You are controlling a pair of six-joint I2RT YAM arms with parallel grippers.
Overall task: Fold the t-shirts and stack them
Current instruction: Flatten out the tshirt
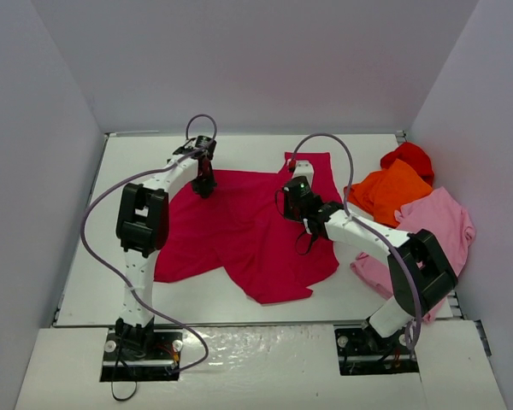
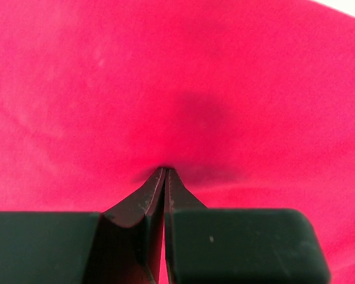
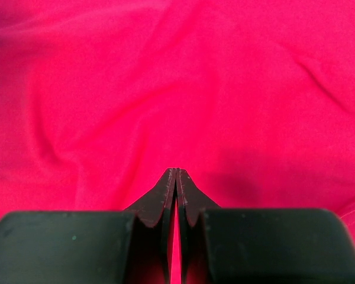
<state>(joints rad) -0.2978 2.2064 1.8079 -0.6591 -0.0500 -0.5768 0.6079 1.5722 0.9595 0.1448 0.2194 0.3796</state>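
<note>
Softly rumpled, broad crimson t-shirt.

Crimson t-shirt centre; shirt pile blocks right; table open left.

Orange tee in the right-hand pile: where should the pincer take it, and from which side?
Take the orange t-shirt at its left edge, coming down from the left. That edge lies on bare table, apart from the crimson t-shirt. The bright red t-shirt crowds its far side and its near side overlaps the pink t-shirt, so a pinch there probably lifts only orange cloth.
</note>
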